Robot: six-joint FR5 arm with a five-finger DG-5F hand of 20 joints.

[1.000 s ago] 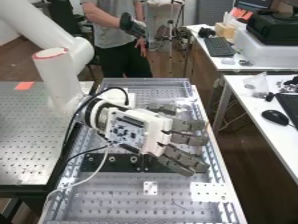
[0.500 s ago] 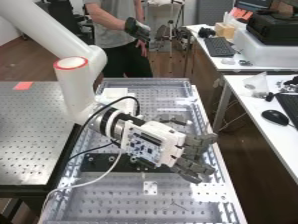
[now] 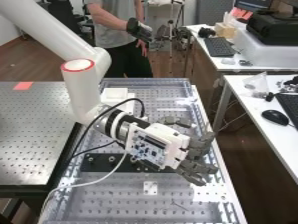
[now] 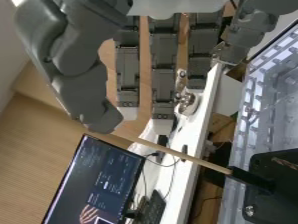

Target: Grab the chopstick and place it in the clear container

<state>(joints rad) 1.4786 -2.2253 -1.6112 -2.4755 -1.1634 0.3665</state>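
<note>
In the high view, the hand (image 3: 198, 154) is over the right half of the perforated bench, its fingers relaxed and spread towards the right edge. A thin wooden chopstick (image 4: 176, 153) crosses the wrist view at a slant, its dark end over a black plate and its pale end close to the thumb tip. There the hand (image 4: 163, 70) has its fingers extended and uncurled, with nothing gripped. Whether the thumb touches the chopstick I cannot tell. A pale square container (image 3: 116, 94) stands at the bench's far left part.
A black bar (image 3: 100, 162) with round fittings lies across the bench (image 3: 120, 200) beneath the hand. Cables loop beside the wrist. The bench has raised metal side rails. A white side table (image 3: 256, 107) with a mouse stands to the right.
The hand has shifted a little right and towards the near end, and turned. Its fingers look more foreshortened than before. The arm's joint has swung right, showing more of the pale container.
</note>
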